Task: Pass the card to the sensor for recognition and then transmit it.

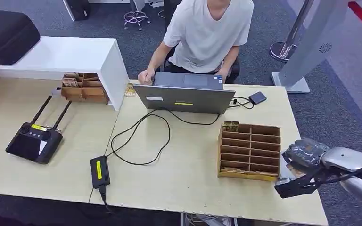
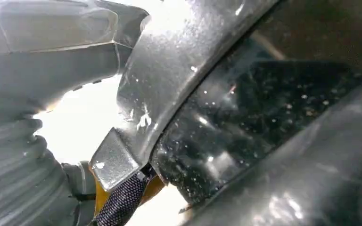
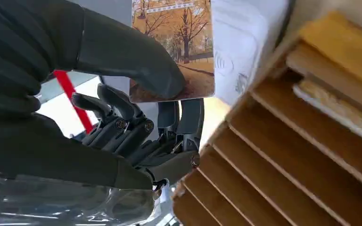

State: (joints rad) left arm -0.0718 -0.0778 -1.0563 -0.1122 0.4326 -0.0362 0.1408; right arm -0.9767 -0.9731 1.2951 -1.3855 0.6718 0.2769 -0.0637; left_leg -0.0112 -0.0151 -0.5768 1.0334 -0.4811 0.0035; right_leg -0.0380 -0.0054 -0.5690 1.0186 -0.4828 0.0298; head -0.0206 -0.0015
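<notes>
Autumn-tree card (image 3: pixel 173 44) pinched by right hand (image 3: pixel 136 117), thumb over fingers, just beside white sensor (image 3: pixel 245 47) | wooden rack (image 1: pixel 250 150) next to sensor | laptop (image 1: pixel 185 93), person (image 1: pixel 207 33) beyond rack | left hand fingers: cannot tell

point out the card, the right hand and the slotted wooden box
card (image 3: pixel 174 47), right wrist view, on its printed autumn-tree face
right hand (image 3: pixel 136 113), right wrist view, on the dark fingers under the card
slotted wooden box (image 1: pixel 250 150), head view, on a middle divider
</notes>
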